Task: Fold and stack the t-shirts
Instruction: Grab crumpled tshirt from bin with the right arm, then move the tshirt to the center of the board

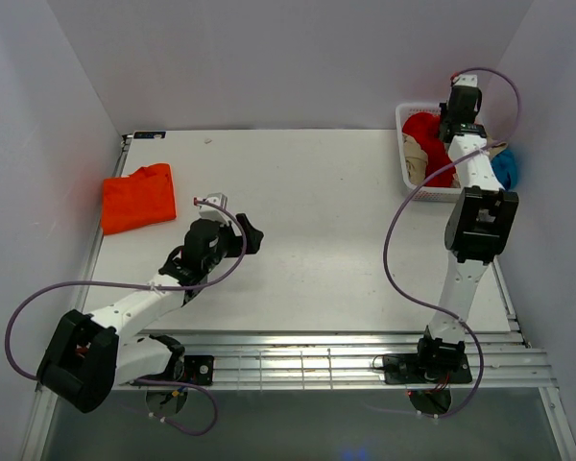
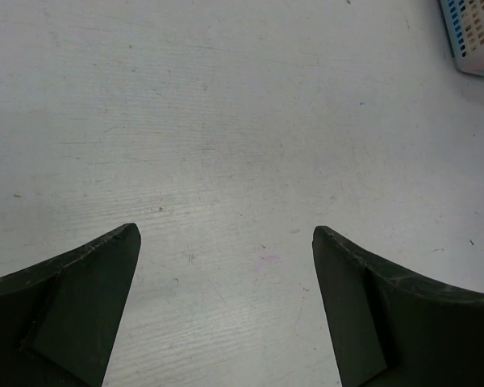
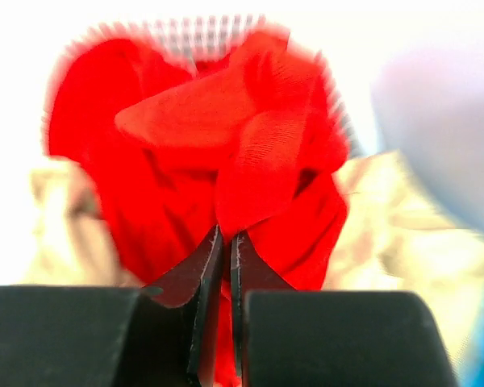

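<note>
A crumpled bright red t-shirt (image 1: 424, 130) lies in the white lattice basket (image 1: 404, 165) at the back right. My right gripper (image 3: 227, 235) is above the basket and is shut on a fold of the red t-shirt (image 3: 250, 153), which bunches up just beyond the fingertips. An orange t-shirt (image 1: 137, 197) lies folded on the table at the far left. My left gripper (image 1: 251, 235) hovers over the bare table near the middle-left, to the right of the orange t-shirt. In the left wrist view its fingers (image 2: 89, 282) stand wide open with only tabletop between them.
Beige cloth (image 3: 403, 234) lies under the red t-shirt in the basket, and a blue cloth (image 1: 505, 167) sits at the basket's right side. A corner of the basket (image 2: 474, 36) shows at the top right of the left wrist view. Side walls enclose the table.
</note>
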